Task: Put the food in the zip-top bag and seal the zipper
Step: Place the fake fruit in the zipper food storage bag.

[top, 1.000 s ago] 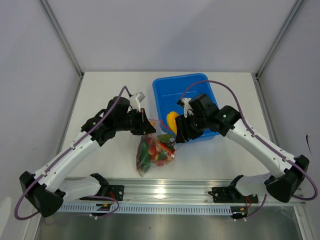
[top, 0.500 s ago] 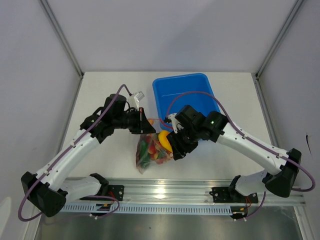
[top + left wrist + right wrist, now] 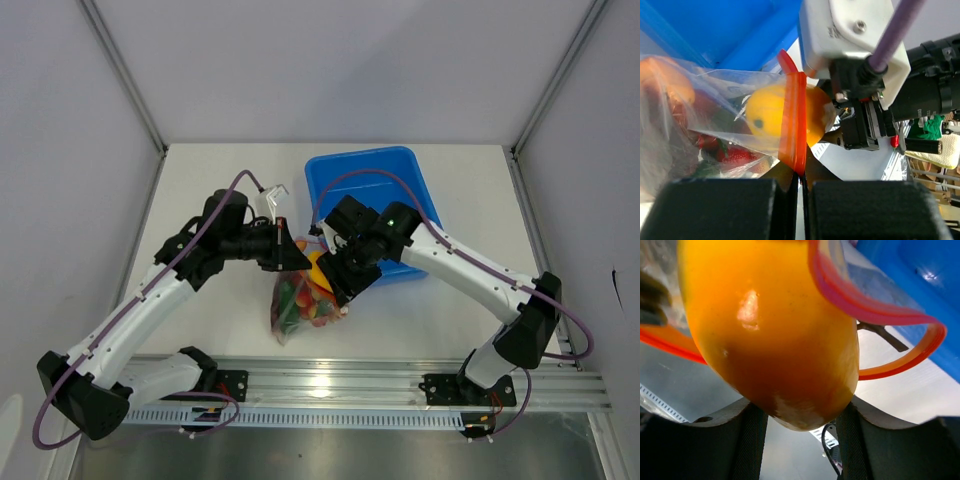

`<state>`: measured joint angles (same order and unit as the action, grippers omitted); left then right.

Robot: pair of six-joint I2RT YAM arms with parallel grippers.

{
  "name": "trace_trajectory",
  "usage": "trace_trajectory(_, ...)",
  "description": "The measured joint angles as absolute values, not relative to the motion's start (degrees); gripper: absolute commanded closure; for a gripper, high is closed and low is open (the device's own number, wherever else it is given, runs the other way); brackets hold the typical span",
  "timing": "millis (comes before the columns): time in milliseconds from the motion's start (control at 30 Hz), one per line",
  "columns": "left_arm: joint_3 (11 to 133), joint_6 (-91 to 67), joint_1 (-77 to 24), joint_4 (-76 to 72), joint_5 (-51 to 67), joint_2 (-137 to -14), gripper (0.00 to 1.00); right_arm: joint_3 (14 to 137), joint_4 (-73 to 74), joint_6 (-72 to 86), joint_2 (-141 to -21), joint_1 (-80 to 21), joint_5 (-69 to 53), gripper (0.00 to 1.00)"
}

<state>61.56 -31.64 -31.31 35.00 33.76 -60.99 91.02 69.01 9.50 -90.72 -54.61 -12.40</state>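
Swung across from the blue bin (image 3: 372, 176), my right end effector (image 3: 338, 278) now clamps the orange-yellow piece (image 3: 771, 335) at the mouth of the zip-top bag (image 3: 298, 306), which my left end effector (image 3: 801, 201) holds open by pinching the zipper (image 3: 794, 122).

The left gripper (image 3: 287, 252) grips the upper edge of the clear bag (image 3: 288, 320), which extends from there toward the near edge of the table (image 3: 220, 190). Red and green food (image 3: 300, 300) shows through the bag wall. The right gripper (image 3: 333, 283) approaches from the right and holds a yellow piece (image 3: 317, 270) at the bag's mouth, just beside the left gripper. A blue bin (image 3: 400, 170) stands behind the right arm. A metal rail (image 3: 330, 385) runs along the near edge.
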Motion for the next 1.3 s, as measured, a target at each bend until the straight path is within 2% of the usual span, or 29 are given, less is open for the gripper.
trace_trajectory(367, 60.7, -31.0, -31.3, 34.0, 35.2, -60.7, 0.99, 96.1, 70.5, 9.2, -94.5, -53.7, -11.0, 0.57)
trace_trajectory(400, 60.7, -30.9, -31.3, 34.0, 35.3, -60.7, 0.99, 96.1, 70.5, 9.2, -94.7, -53.7, -11.0, 0.49)
trace_trajectory(533, 60.7, -30.8, -31.3, 34.0, 35.4, -60.7, 0.99, 96.1, 70.4, 9.5, -95.0, -53.7, -11.0, 0.3)
trace_trajectory(700, 60.7, -30.8, -31.3, 34.0, 35.4, -60.7, 0.99, 96.1, 69.8, 9.5, -94.9, -53.3, -10.8, 0.24)
trace_trajectory(967, 60.7, -30.8, -31.3, 34.0, 35.4, -60.7, 0.99, 95.4, 67.2, 10.9, -92.1, -50.5, -10.8, 0.23)
trace_trajectory(1200, 60.7, -30.9, -31.3, 34.0, 35.2, -60.8, 1.0, 90.8, 63.8, 13.4, -84.9, -45.0, -11.0, 0.22)
trace_trajectory(1300, 60.8, -30.9, -31.3, 34.0, 35.1, -61.0, 0.99, 87.2, 62.0, 14.7, -80.9, -40.7, -11.3, 0.13)
